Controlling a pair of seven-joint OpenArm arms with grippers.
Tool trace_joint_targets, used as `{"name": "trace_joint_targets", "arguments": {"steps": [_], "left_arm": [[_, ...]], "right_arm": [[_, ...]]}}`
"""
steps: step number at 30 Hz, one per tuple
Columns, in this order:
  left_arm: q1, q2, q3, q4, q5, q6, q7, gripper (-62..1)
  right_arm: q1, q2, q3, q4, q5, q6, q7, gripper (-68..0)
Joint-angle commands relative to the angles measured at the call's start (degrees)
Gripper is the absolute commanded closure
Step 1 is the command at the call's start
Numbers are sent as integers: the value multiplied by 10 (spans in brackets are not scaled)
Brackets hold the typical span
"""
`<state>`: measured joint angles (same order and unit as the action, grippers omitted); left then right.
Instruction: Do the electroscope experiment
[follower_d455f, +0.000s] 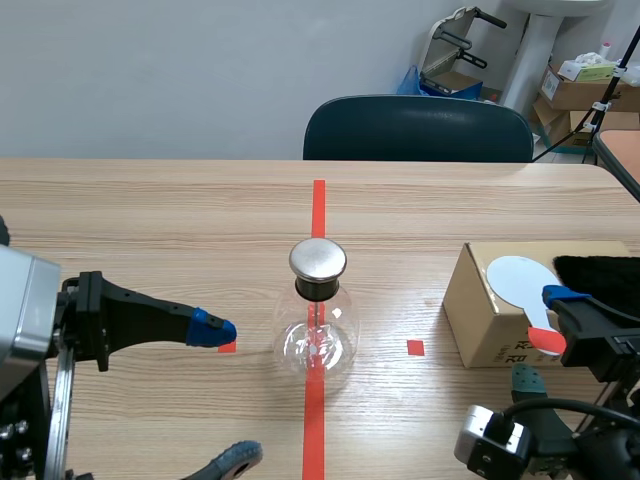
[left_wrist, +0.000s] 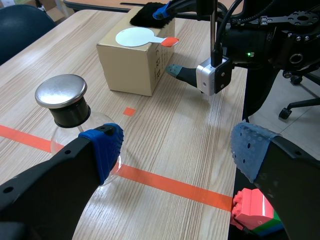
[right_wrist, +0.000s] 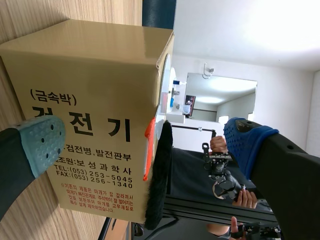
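At the near left, the left gripper (follower_d455f: 225, 395) hangs with its fingers partly open, holding nothing. Just right of it, on the red tape line (follower_d455f: 318, 205), stands the electroscope (follower_d455f: 318, 320), a glass flask with a metal cap. Farther right, a cardboard box (follower_d455f: 485, 320) carries a white paddle (follower_d455f: 518, 278) and black fur (follower_d455f: 600, 270). The right gripper (follower_d455f: 545, 337) sits at the box's near side, fingers wide apart, gripping nothing.

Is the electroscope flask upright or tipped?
Upright: the flask rests on its round base, with the metal cap straight above.
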<state>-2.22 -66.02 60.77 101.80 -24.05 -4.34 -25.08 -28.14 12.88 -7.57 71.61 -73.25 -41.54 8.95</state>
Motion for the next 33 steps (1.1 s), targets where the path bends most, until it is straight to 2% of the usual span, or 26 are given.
{"name": "trace_joint_targets", "arguments": {"steps": [1, 5, 11, 14, 17, 20, 24, 26, 30, 33], "left_arm": [[3, 4, -2, 10, -3, 1, -7, -471], [3, 4, -2, 10, -3, 1, -3, -471], [6, 4, -2, 10, -3, 2, 2, -471], [6, 4, -5, 10, -3, 6, 9, -471], [6, 5, -12, 10, -8, 8, 12, -471], [9, 16, -19, 10, -10, 24, 29, -471], [45, 34, -55, 10, -10, 66, 45, -471], [74, 47, -84, 10, -10, 83, 51, -471], [136, 71, -155, 11, -13, 83, 57, -471], [185, 75, -212, 18, -25, 83, 56, -471]], "right_arm": [[5, 9, 3, 4, 2, -33, -2, -679], [1, 9, 3, 4, 7, -33, 1, -679], [-22, 9, 3, 11, 47, -33, 28, -679], [-54, 12, 5, 39, 64, -33, 47, -679], [-94, 19, 5, 78, 103, -33, 77, -679], [-128, 25, 5, 120, 142, -33, 106, -679], [-170, 32, 5, 170, 173, -33, 121, -679], [-189, 34, 5, 194, 184, -16, 120, -679], [-228, 54, 5, 237, 220, 31, 123, -679], [-251, 77, 5, 268, 264, 63, 125, -679]]}}
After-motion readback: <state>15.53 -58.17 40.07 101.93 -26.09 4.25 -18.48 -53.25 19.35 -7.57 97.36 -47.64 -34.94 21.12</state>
